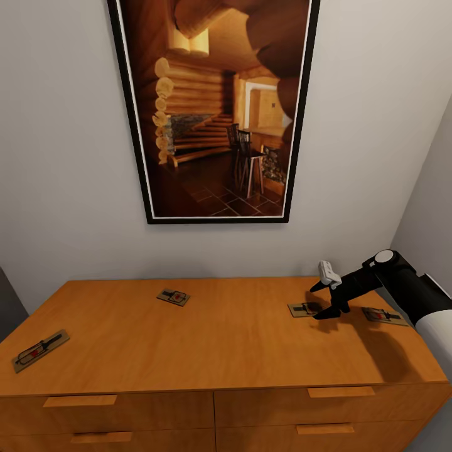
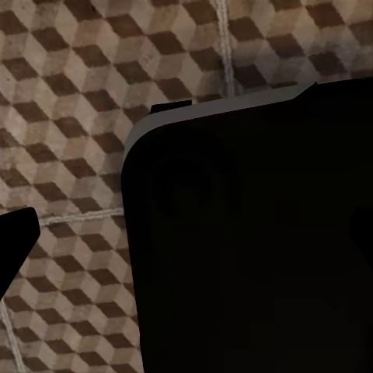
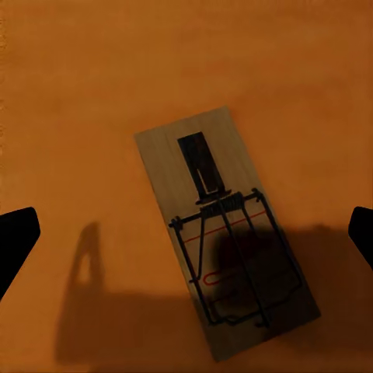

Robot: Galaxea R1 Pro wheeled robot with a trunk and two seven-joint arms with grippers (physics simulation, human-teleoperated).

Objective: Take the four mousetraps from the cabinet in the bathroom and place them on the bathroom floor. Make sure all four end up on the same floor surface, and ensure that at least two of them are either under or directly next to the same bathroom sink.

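Orange-brown cabinet [image 1: 220, 333] top against white wall; right tool [image 1: 326, 300] released above mousetrap [image 1: 303, 309].

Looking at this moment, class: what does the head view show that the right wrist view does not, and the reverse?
Head view alone: the framed picture, the cabinet's drawer fronts, four mousetraps across its top, and the right gripper seen from outside, above one trap. Right wrist view alone: that trap's wire spring and red markings up close, with the open fingertips wide apart. Both share the orange top and that mousetrap.
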